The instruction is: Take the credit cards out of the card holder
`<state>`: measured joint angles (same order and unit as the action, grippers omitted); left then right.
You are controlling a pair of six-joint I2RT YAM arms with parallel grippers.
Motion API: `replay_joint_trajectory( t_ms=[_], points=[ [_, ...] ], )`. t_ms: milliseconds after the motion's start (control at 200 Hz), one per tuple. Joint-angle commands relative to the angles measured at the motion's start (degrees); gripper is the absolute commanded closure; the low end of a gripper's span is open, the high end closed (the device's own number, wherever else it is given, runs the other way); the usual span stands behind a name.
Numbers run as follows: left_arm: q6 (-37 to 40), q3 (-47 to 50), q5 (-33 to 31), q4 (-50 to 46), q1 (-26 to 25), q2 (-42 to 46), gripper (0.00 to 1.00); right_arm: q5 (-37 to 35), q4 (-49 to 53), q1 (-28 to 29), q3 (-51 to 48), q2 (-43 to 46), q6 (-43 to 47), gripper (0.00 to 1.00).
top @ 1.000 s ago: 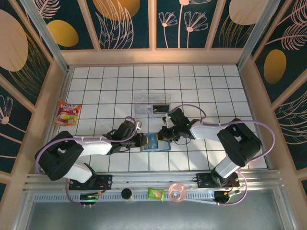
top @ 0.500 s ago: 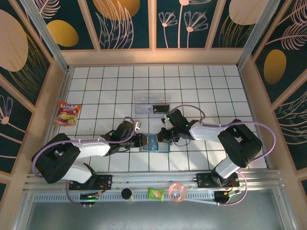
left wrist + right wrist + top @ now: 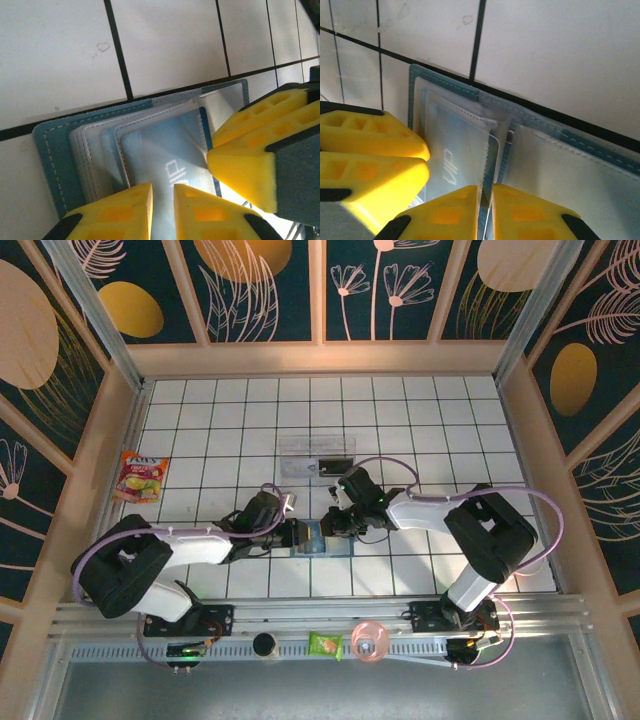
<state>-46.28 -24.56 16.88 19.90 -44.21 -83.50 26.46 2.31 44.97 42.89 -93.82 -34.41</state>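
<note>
Left gripper (image 3: 162, 212) and right gripper (image 3: 486, 210) each show fingers a sliver apart over the blue card (image 3: 165, 157); whether either pinches it, I cannot tell. The card sits under a clear sleeve (image 3: 465, 117) in the open wallet (image 3: 50, 155), both grippers crowding it, with a clear tray (image 3: 296, 448) beyond.

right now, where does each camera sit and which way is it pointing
top external: above and behind, looking down on the table; left arm and right arm meet at the card holder.
left wrist: on the left arm, looking down past the left fingers at the card holder; right fingers at right.
right wrist: on the right arm, looking down past the right fingers; left fingers at left.
shared: both wrist views show the blue credit card.
</note>
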Motion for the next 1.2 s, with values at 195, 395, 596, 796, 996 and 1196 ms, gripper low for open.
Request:
replay_joint_trajectory(
  t_ms=[195,395,596,796,996,1196],
  points=[
    [0.14,-1.48,-1.57,-3.79,-0.09,-2.58,0.98,-8.19,6.14,0.73,1.14,0.08,1.15,0.8],
    [0.01,-0.94,-2.04,-4.44,-0.09,-2.54,1.0,-13.24,9.22,1.04,0.54,2.0,1.2,0.74],
    [-0.12,-0.79,-2.16,-4.39,-0.09,-2.39,1.0,-17.41,11.6,0.93,0.52,4.5,1.19,0.73],
    [0.03,-0.63,-1.86,-3.82,-0.06,-1.8,1.0,-16.88,9.38,1.09,-0.36,8.63,1.83,0.73],
    [-0.17,-0.25,-1.6,-3.05,-0.09,-2.09,1.0,0.73,-0.03,-0.52,-1.79,8.43,1.04,0.72],
    [-0.26,0.11,-1.68,-2.99,-0.09,-1.67,0.99,5.86,-3.01,-0.96,-2.55,5.23,-0.31,0.7]
  ],
)
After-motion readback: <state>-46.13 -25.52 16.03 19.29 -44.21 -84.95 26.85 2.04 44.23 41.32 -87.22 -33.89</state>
